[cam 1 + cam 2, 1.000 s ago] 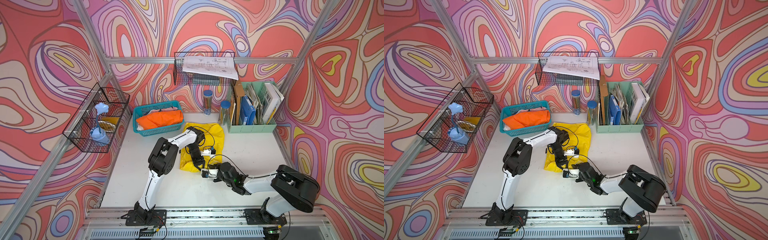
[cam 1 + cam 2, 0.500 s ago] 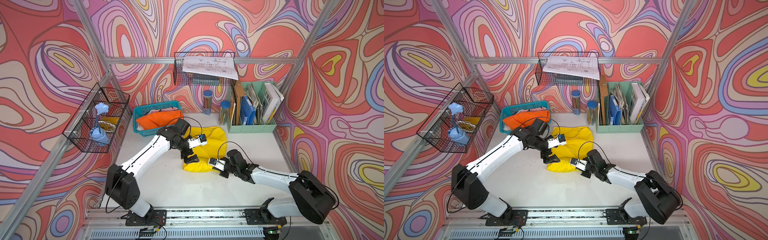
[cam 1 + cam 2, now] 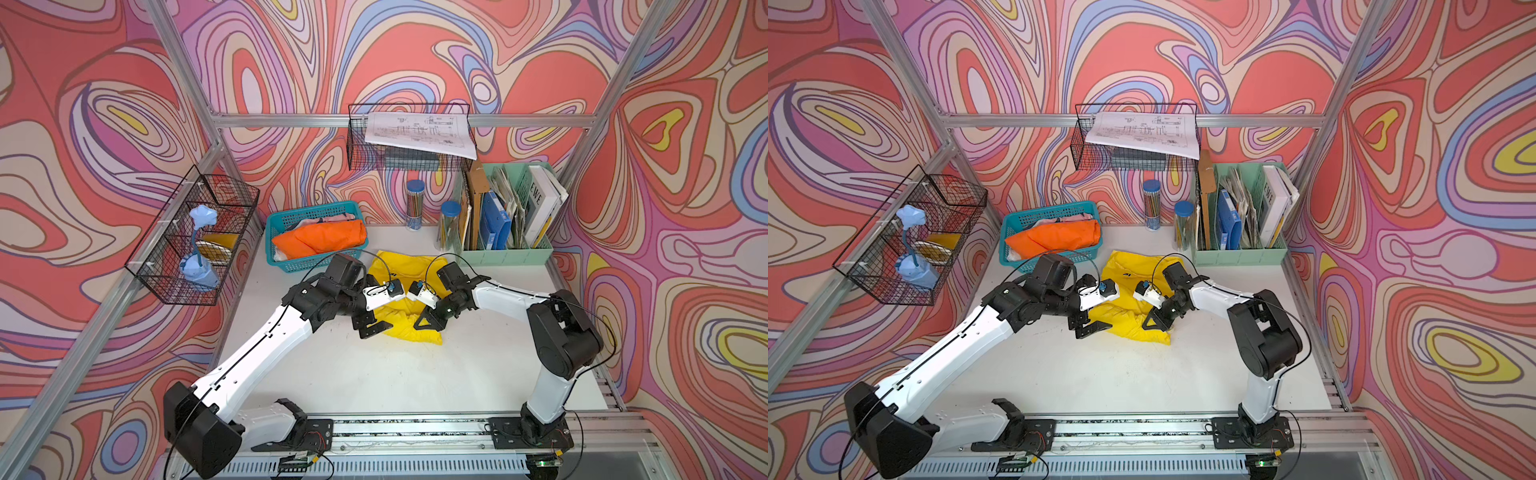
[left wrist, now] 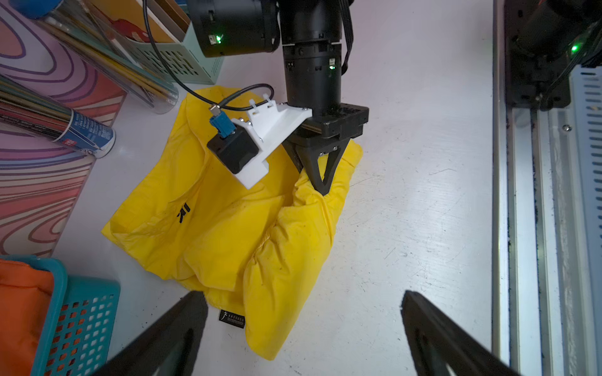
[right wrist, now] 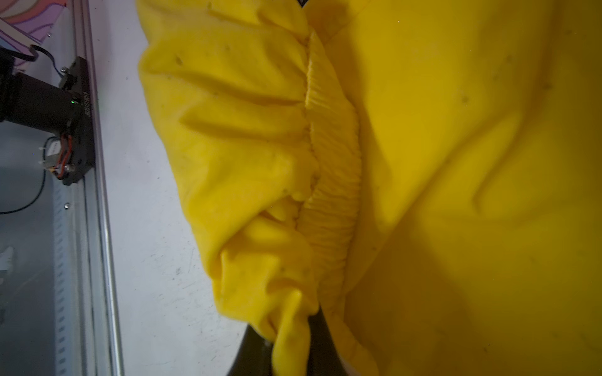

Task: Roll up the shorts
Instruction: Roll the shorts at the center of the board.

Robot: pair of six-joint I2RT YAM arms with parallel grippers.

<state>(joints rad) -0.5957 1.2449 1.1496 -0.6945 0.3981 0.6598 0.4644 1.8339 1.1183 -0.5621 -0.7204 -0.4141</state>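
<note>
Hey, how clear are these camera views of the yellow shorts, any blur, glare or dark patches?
Right wrist view: the shorts fill the frame, sharpest at the waistband, dim and soft on the shaded side. Left wrist view: crisp fabric, pale sheen on the table. Both top views: even light, faint shadows.

The shorts (image 3: 409, 268) lie on the table (image 3: 374, 374) towards the back. Behind them to the left stands a basket (image 3: 299, 262) with a garment (image 3: 320, 239) in it; behind to the right, a file rack (image 3: 511, 254). Two pencil tubes (image 3: 415, 203) stand between these. The left gripper (image 3: 372, 326) is raised clear of the shorts, the right gripper (image 3: 428, 322) at their near edge.
</note>
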